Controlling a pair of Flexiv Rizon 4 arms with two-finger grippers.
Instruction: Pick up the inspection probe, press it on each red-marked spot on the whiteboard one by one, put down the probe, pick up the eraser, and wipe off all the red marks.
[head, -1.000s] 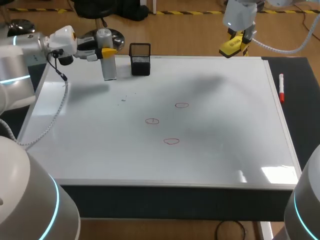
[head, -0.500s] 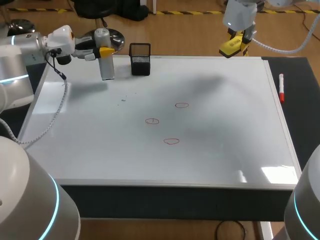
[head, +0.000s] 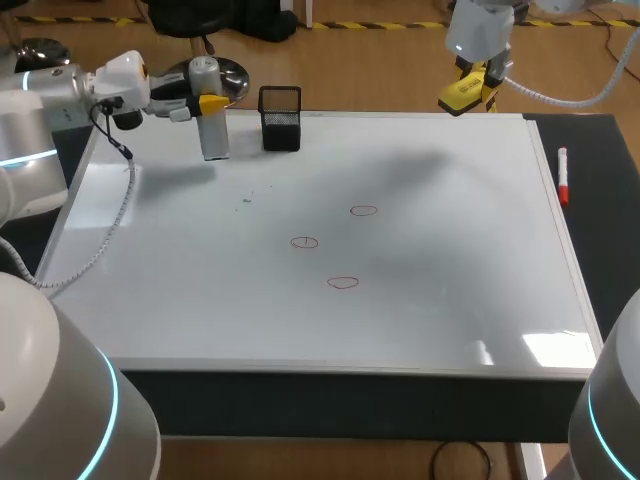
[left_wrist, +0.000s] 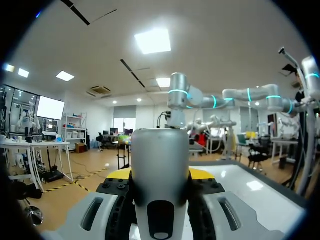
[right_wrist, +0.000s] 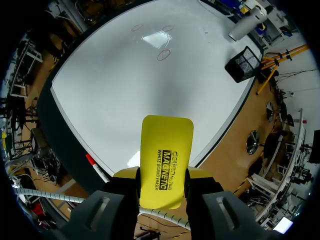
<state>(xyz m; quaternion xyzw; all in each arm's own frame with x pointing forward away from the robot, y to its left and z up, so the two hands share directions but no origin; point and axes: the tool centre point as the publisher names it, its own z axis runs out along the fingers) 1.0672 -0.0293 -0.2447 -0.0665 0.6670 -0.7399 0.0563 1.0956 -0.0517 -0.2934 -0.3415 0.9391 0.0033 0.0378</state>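
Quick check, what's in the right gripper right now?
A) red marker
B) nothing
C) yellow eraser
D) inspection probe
C: the right gripper has a finger on each side of the yellow eraser. The probe is in the left gripper, and the red marker lies beside the whiteboard.
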